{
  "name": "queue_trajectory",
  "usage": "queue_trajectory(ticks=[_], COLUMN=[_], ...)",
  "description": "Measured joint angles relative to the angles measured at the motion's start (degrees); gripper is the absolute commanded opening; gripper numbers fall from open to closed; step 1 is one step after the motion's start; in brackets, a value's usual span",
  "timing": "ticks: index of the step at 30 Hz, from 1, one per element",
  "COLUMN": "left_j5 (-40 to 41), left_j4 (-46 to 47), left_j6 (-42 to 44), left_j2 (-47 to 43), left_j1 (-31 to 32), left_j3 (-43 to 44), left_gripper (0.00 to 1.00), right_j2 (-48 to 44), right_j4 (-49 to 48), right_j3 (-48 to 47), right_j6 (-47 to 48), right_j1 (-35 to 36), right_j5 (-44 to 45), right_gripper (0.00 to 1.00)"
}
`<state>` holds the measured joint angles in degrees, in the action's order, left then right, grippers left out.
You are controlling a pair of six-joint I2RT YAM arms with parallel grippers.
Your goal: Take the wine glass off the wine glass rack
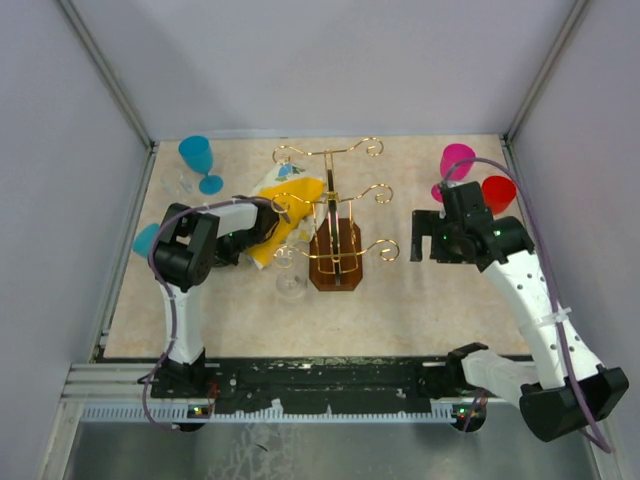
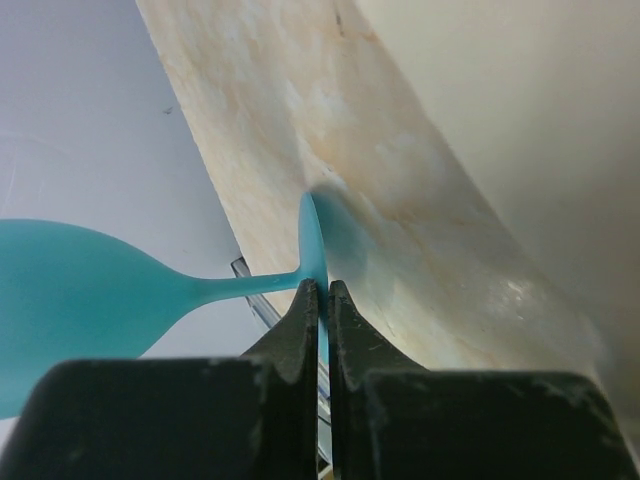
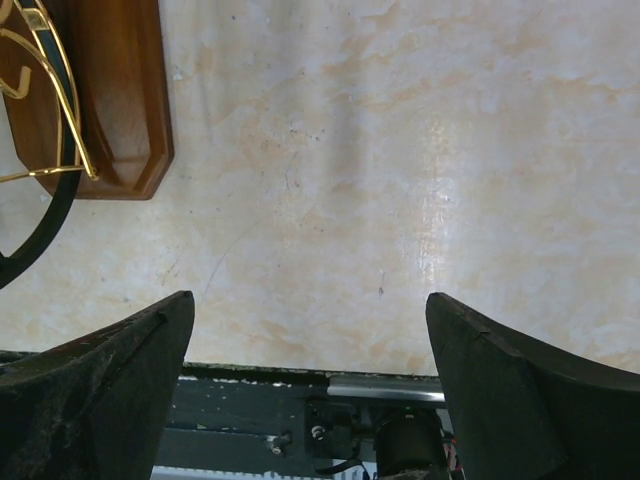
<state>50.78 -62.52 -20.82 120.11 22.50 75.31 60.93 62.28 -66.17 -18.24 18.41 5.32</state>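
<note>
Left gripper [image 2: 320,292] is clamped on the foot of the teal glass [image 2: 85,290], pinching the foot edge-on with the fingers almost together. The glass is held sideways. Its long axis, foot to bowl, runs across the fingers and roughly level, with the bowl off to one side.

In the top view the bowl [image 1: 146,240] pokes out left of the left arm, by the left edge of the table [image 1: 430,310]. The gripper itself is hidden under the arm there.

The rack [image 1: 335,250] sits mid-table, to the right of the teal glass and well apart from it. The glass is clear of the wire arms, so the removal looks done and set-down is likely what is left. For that, the wrist has to turn until the foot faces the table.

Right gripper [image 3: 308,300] has its jaws wide apart and empty, near the right side of the rack base. It is the closer arm to the rack and far from the teal glass.

A clear glass [image 1: 290,283] is just beside the base's left front. I cannot tell whether it is hanging or standing.
</note>
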Motion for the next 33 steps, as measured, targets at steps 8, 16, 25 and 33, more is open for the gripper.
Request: queue_trajectory(ticks=[8,16,25,33], left_j5=[-1.6,-4.5,-5.9,-11.2], left_j4=[0.9,3.7,6.0,9.0], left_j6=[-0.8,-1.8,-1.6,-1.6], left_j2=[0.0,0.0,-2.9,-8.1], left_j1=[1.8,2.2,2.3,2.3], left_j3=[0.0,-0.2,-2.9,-5.6], left_gripper=[0.06,0.24,0.37,0.49], right_j2=[-1.2,-2.1,-2.1,-2.1], right_j4=[4.4,5.4,5.4,5.3], right_j3=[-6.7,-10.1,-10.1,-10.0], right_j6=[0.2,0.7,0.7,0.7], right_j1=[-0.1,-0.2,-0.2,-0.2], right_j5=[2.4,2.6,2.1,1.4], right_gripper=[0.99,0.99,0.99,0.99])
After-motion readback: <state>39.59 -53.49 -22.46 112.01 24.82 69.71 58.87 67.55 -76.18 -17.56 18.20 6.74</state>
